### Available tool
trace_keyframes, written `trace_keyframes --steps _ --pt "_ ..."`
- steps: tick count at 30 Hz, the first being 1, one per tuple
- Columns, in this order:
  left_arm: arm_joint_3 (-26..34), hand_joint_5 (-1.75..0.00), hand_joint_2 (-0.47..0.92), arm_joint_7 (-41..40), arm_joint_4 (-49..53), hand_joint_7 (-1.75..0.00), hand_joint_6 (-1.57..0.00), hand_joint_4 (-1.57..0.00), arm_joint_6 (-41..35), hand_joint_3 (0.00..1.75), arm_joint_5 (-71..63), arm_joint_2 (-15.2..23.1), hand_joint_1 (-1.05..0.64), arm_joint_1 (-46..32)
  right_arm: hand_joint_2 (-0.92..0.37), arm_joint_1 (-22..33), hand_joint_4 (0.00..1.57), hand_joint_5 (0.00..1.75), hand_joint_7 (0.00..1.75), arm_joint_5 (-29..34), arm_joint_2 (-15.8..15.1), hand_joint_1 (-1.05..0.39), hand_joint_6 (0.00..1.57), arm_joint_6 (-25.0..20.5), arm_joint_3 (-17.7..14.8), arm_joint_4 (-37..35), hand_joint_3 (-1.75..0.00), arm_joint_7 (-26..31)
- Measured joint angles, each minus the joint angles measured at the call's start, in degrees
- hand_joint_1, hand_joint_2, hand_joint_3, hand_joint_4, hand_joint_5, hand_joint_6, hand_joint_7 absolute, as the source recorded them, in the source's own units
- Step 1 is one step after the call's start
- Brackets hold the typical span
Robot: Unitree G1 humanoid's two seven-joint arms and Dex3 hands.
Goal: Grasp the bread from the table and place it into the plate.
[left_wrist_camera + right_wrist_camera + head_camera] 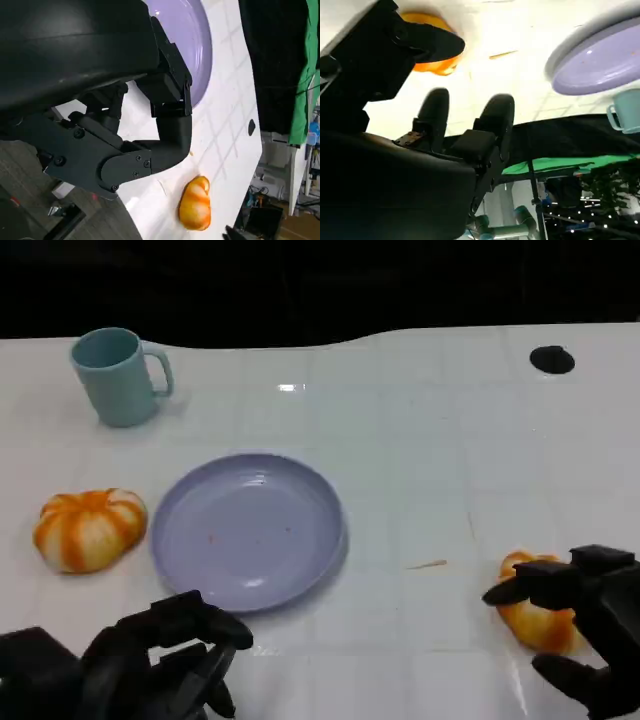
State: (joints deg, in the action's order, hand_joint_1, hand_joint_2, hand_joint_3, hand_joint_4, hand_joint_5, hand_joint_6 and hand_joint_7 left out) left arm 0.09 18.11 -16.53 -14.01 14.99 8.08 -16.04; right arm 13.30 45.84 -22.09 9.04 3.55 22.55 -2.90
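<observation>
Hovering spread around the orange-striped glossy bread roll (538, 615), the right hand (585, 635) holds nothing yet — round lavender plate (248, 530) well leftward.

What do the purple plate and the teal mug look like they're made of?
The plate looks like smooth plastic or melamine with a soft sheen: even lavender colour, thin rim, dull highlights. The mug seems to be matte plastic or glazed ceramic; its flat teal surface shows almost no reflections, so the look leaves it open.
</observation>
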Motion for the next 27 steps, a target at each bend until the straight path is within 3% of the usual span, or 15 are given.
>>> trace_keyframes --steps 3,6,15,19,27 --pt "-0.01 -1.62 0.71 0.00 0.01 -1.12 -0.84 -0.75 0.01 0.74 -0.02 0.00 -0.40 0.04 -0.66 0.17 0.10 0.66 0.01 2.61 -0.91 -0.42 0.44 -3.10 -0.23 2.93 -0.15 -3.75" --pt "-0.02 -1.62 0.71 0.01 0.07 -1.12 -0.84 -0.76 0.02 0.74 -0.02 0.00 -0.40 0.09 -0.71 0.17 0.04 0.64 0.00 5.38 -1.93 -0.45 0.40 -5.82 -0.25 5.46 -0.07 -7.88" --pt "-0.12 -1.62 0.71 0.00 0.14 -1.14 -0.83 -0.76 0.01 0.74 -0.03 -0.01 -0.41 0.43 -0.70 -0.36 0.01 0.57 0.00 11.30 -2.87 -0.45 0.36 -9.88 0.60 7.79 -0.01 -14.60" --pt "-0.28 -1.62 0.71 0.00 0.13 -1.15 -0.82 -0.77 0.01 0.75 -0.15 -0.02 -0.41 0.44 -0.69 -1.57 0.02 0.56 0.00 11.74 -2.99 -0.42 0.35 -10.04 1.05 6.46 0.00 -14.93" --pt "-0.43 -1.61 0.71 0.00 0.13 -1.14 -0.83 -0.79 0.04 0.76 -0.18 -0.11 -0.40 0.45 -0.71 -4.79 0.01 0.53 0.00 11.34 -3.52 -0.39 0.31 -8.63 3.01 -3.21 -0.01 -11.17"
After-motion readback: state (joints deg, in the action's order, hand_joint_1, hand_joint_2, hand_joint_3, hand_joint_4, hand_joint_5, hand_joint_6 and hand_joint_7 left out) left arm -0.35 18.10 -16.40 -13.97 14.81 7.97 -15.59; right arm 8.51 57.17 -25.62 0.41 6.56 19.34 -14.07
